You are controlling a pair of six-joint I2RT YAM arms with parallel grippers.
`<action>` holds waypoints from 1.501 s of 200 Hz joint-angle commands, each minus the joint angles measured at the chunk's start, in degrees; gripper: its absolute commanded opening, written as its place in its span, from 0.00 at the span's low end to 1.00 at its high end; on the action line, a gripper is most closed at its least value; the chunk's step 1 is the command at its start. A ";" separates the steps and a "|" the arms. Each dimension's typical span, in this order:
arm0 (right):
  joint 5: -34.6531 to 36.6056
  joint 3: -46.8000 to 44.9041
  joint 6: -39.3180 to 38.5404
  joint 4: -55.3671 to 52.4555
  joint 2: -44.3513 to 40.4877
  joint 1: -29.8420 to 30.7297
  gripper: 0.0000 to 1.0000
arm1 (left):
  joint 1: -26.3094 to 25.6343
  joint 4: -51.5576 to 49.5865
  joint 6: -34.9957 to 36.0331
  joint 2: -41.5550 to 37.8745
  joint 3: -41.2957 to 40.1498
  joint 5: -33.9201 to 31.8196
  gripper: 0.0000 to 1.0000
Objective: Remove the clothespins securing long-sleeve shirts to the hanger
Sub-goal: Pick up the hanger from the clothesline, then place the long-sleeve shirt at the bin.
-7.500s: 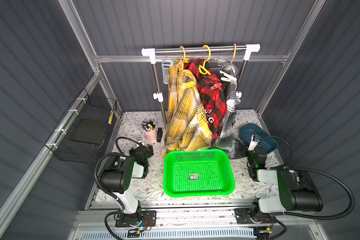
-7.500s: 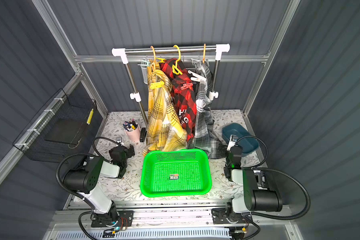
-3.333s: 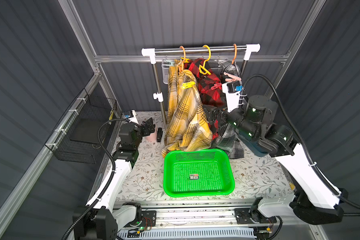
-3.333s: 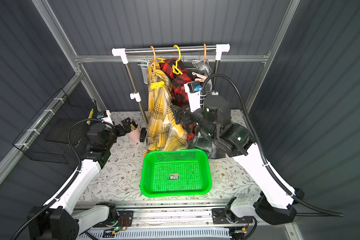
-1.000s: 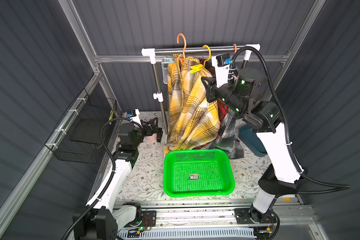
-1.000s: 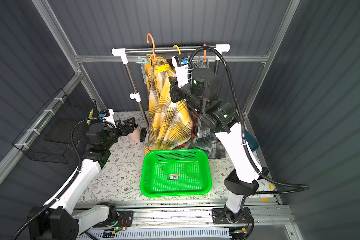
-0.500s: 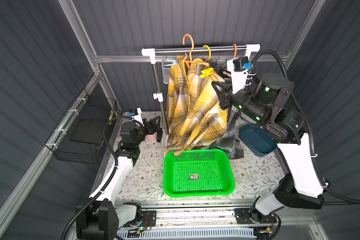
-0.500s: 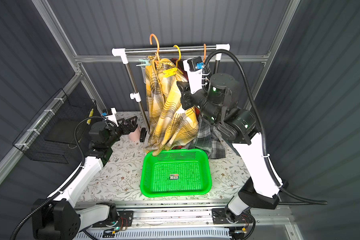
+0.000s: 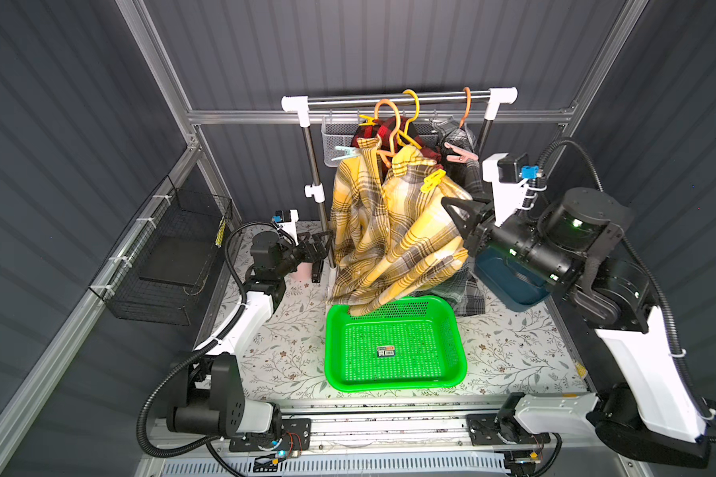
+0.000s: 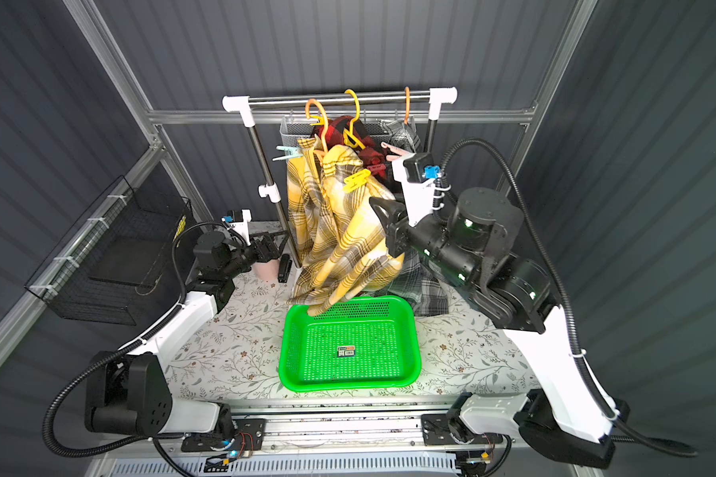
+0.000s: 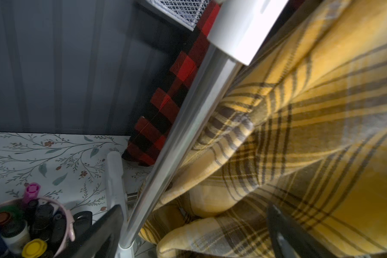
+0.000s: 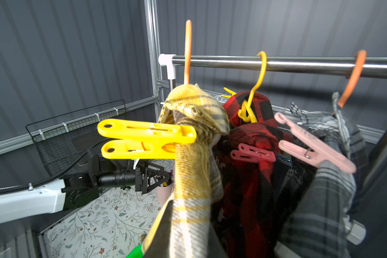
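From where I stand, the right arm rises steeply from its base at the front, folds at the elbow and reaches in toward the rack. The right gripper (image 9: 453, 217) has its jaws pinched together on a fold of the yellow-and-black shirt (image 9: 393, 231); in the right wrist view the cloth runs out from between the fingers. The left arm stretches low and long over the flowered table. The left gripper (image 9: 322, 247) is just beside the rack's upright post (image 9: 319, 194), jaws spread wide and holding nothing. A yellow clothespin (image 12: 143, 138) bites that shirt's near shoulder, and a blue-grey clothespin (image 9: 346, 153) juts out at its other shoulder. A red clothespin (image 12: 253, 154) sits on the red-and-black shirt (image 12: 250, 178), and a salmon-pink clothespin (image 12: 311, 143) on the grey plaid shirt (image 12: 322, 201). The only label I can spot is a small sticker (image 9: 386, 351) on the floor of the green basket (image 9: 393, 384), its print too small to read.
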 commanded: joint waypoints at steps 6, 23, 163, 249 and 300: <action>-4.35 -1.85 0.29 6.24 -3.53 0.29 0.00 | -1.12 5.03 0.40 1.35 2.80 0.95 1.00; -6.36 -2.81 0.47 5.81 -4.72 0.29 0.00 | -1.99 5.12 2.36 2.70 4.29 -0.30 1.00; -11.75 -7.32 2.22 8.76 -9.09 0.29 0.00 | -6.89 11.37 10.65 6.78 10.54 0.17 0.33; -8.90 -6.40 -0.01 10.63 -3.56 -0.11 0.00 | -6.89 7.75 11.15 4.64 9.25 -6.08 0.77; -9.26 -0.81 -1.92 9.15 -1.39 -0.32 0.00 | -6.89 8.46 9.18 1.60 7.96 -3.29 0.88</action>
